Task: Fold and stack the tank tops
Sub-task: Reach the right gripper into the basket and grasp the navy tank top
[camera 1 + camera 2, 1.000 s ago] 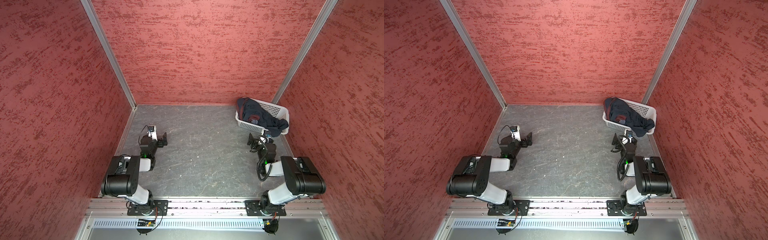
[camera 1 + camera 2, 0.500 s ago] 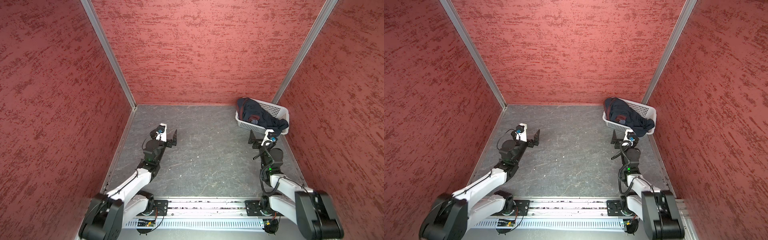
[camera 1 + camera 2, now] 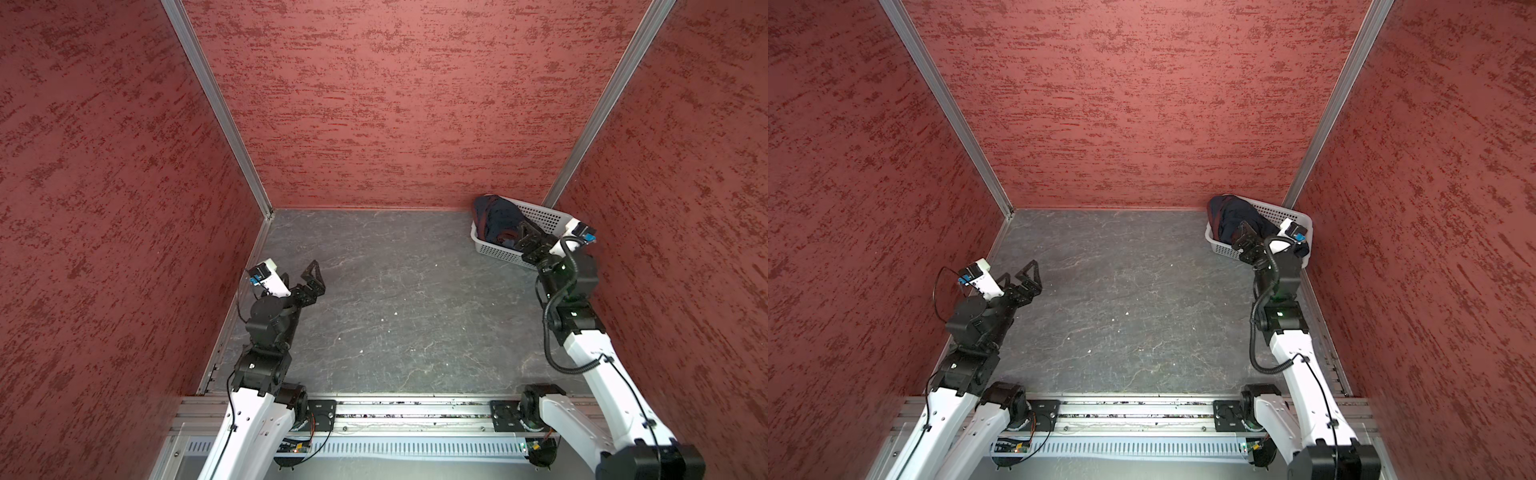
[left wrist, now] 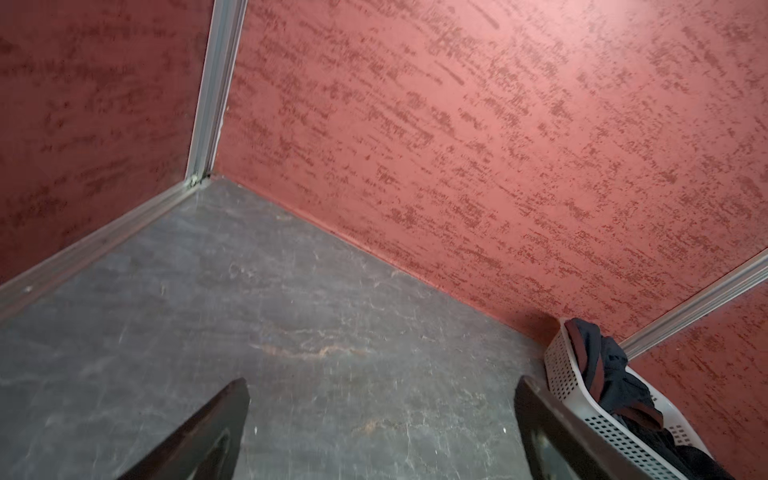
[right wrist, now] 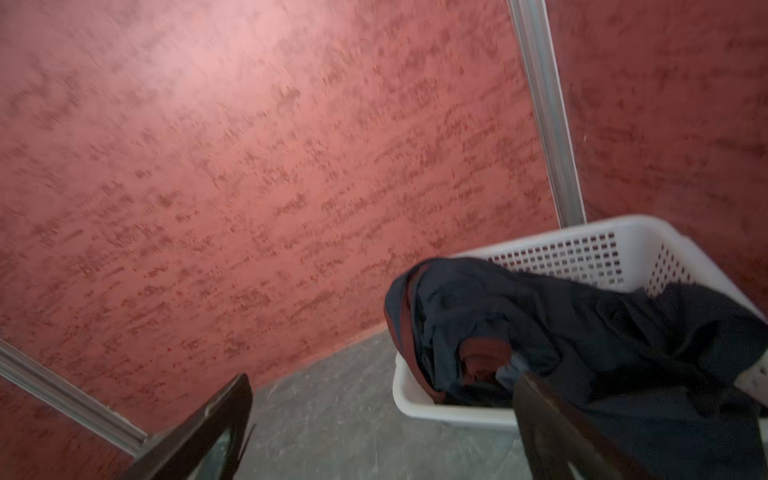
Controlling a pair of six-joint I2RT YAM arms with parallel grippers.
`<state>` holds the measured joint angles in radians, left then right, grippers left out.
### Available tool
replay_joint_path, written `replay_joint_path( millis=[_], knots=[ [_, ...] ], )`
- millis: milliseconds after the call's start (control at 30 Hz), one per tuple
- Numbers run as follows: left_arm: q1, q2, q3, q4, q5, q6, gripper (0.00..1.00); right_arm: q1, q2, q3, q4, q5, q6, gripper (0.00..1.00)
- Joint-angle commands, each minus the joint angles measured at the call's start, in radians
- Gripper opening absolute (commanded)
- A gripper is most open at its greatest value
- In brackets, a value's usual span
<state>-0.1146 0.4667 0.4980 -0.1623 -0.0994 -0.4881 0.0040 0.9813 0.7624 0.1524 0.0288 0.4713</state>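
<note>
Tank tops (image 3: 500, 222) lay bunched in the white basket (image 3: 548, 218), far right. Both arms had just unfolded: the right hand (image 3: 524, 241), wide open, now reached the basket's near edge; the left hand (image 3: 299, 275), wide and empty, hung above the counter (image 3: 395, 299). First pickup seemed imminent.

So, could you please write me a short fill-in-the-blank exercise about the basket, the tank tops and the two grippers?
1. In both top views the white perforated plastic basket stands in the far ___ corner of the grey tabletop.
2. The crumpled dark navy tank tops with reddish trim lie ___ that basket.
3. The left gripper hovers over bare tabletop with its jaws ___.
4. The right gripper, open at the basket, holds ___.
Missing words: right; inside; open; nothing.
</note>
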Motion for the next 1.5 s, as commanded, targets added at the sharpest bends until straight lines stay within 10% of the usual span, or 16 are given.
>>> replay_joint_path(
  millis=[0,767,1100,1467],
  knots=[
    [0.048,-0.005,-0.021,-0.058,0.174,-0.057,1.00,-0.004,0.159,0.117,-0.135,-0.062,0.030,0.99],
    [0.010,0.231,-0.121,0.104,0.332,0.026,1.00,-0.041,1.045,0.883,-0.456,0.202,0.030,0.85],
    [0.010,0.229,-0.127,0.105,0.317,0.026,1.00,-0.032,0.958,0.928,-0.507,0.266,0.007,0.04],
    [0.007,0.263,-0.130,0.124,0.314,0.026,1.00,0.008,0.651,0.877,-0.522,0.454,-0.071,0.00]
  ],
)
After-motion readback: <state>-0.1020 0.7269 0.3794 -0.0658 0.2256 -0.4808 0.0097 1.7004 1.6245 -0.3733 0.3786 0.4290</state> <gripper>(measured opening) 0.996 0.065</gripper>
